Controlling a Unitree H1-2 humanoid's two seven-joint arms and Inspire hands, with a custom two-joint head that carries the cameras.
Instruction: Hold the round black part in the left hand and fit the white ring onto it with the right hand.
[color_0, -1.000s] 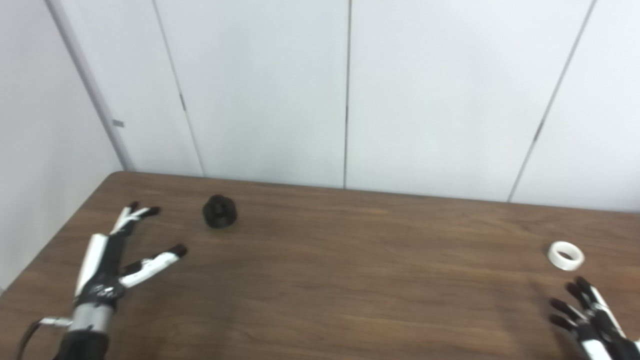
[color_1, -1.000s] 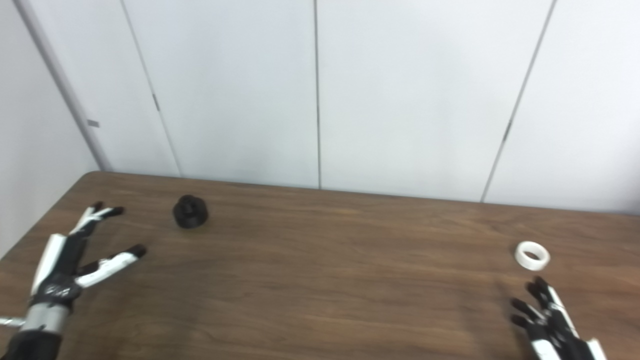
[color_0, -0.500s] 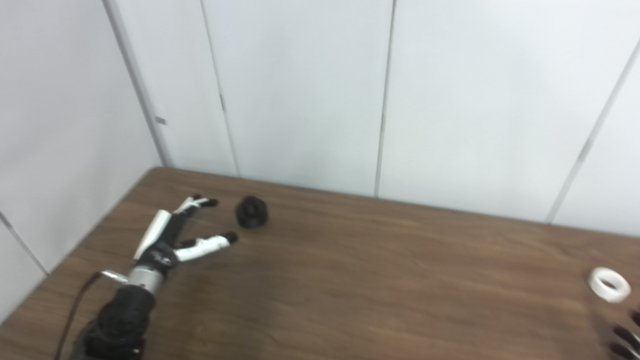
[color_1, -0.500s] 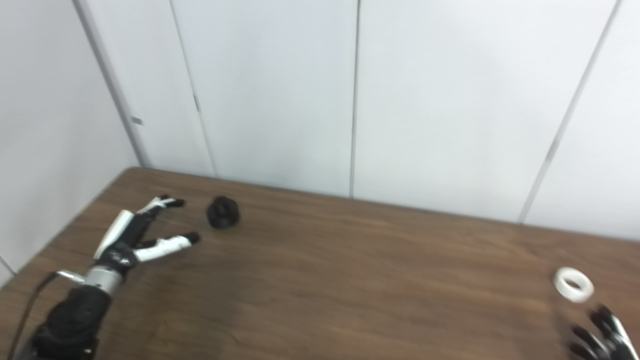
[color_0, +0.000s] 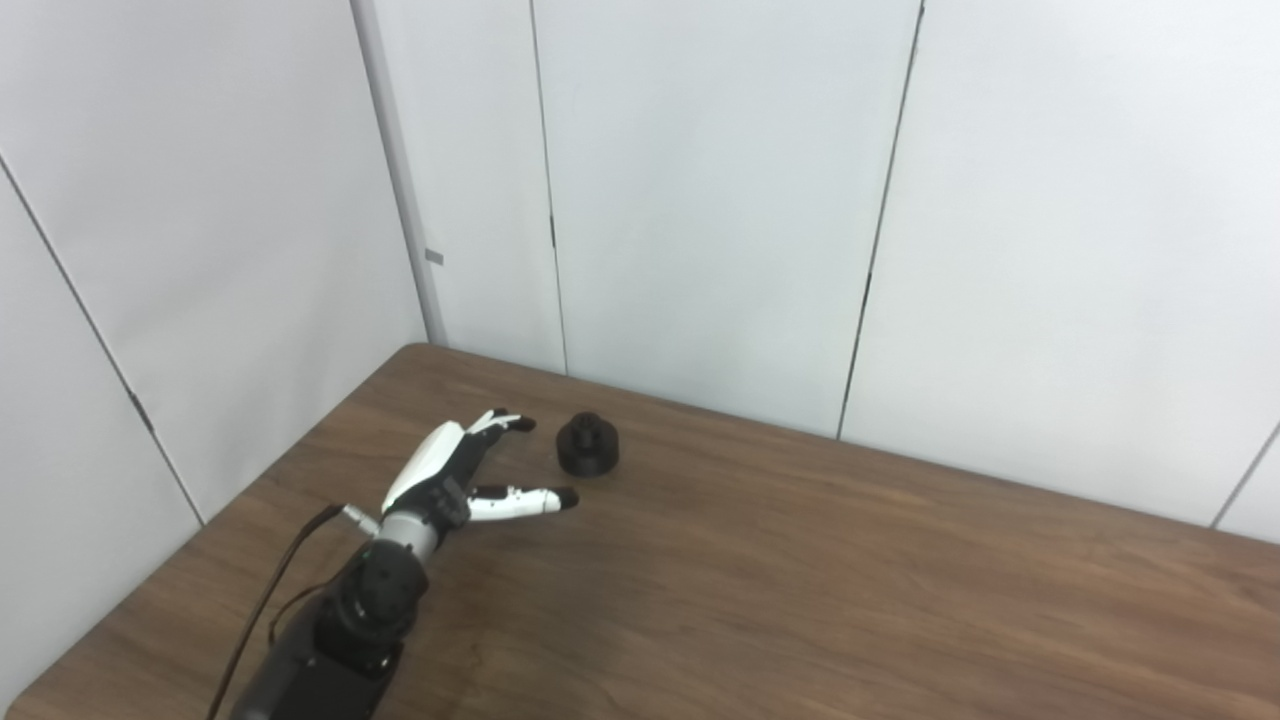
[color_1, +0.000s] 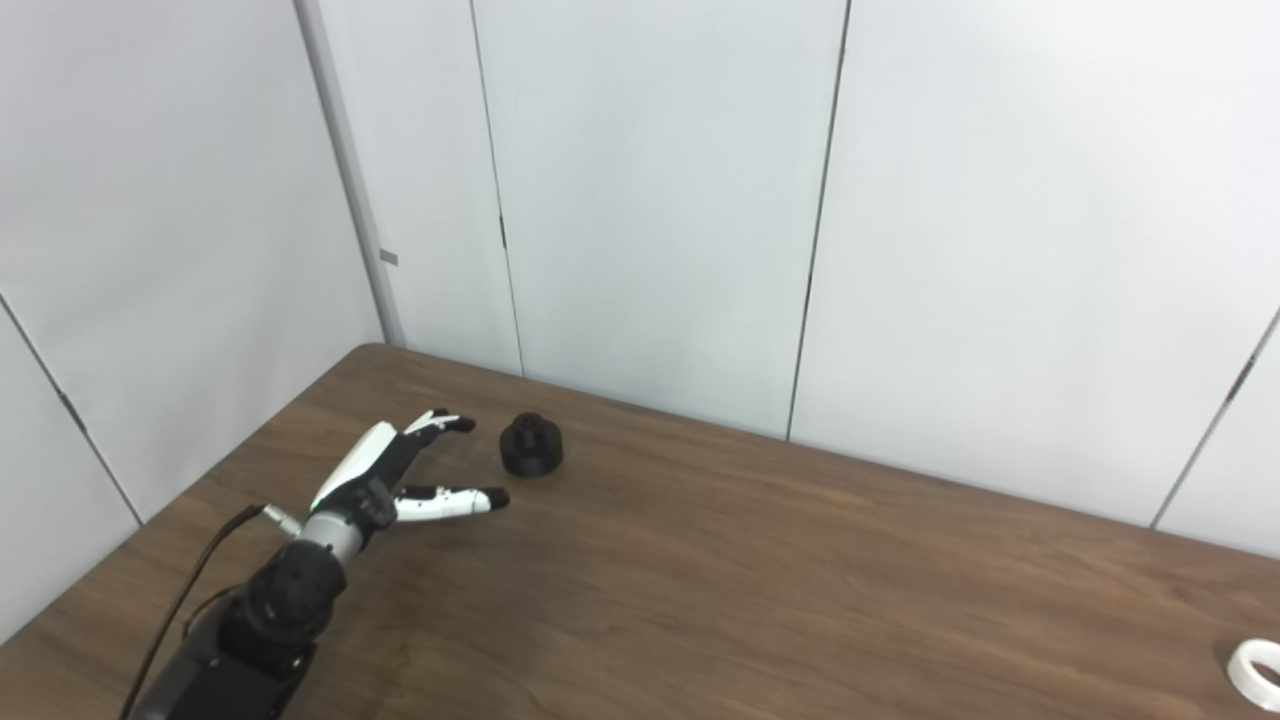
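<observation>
— Where is the black part (color_0: 587, 446) right now?

— It sits on the brown wooden surface (color_0: 800, 590), toward the far left corner, not far from the white wall panels (color_0: 700, 200) behind. It stands upright, a round base with a narrower top, and nothing is touching it.

— And the left hand (color_0: 450, 478)?

— It reaches in from the lower left on its dark arm (color_1: 250, 620), with a cable (color_1: 185, 590) looping beside the wrist. The hand lies low over the surface, just left of the black part and a little nearer the camera. Its fingers (color_0: 500, 422) are spread apart and hold nothing; the thumb (color_0: 525, 499) points toward the near side of the part, while the others stretch out to the part's left. There is a visible gap between every fingertip and the part.

— So no grasp?

— None. The part stands beyond the opening between thumb and fingers, apart from both.

— What about the white ring (color_1: 1258, 672)?

— Only the right eye view catches it, at the bottom right corner, cut off by the picture's edge. It lies flat on the surface, well apart from the black part, on the opposite side.

— The right hand?

— It shows in neither view, so I cannot say how its fingers stand.
</observation>
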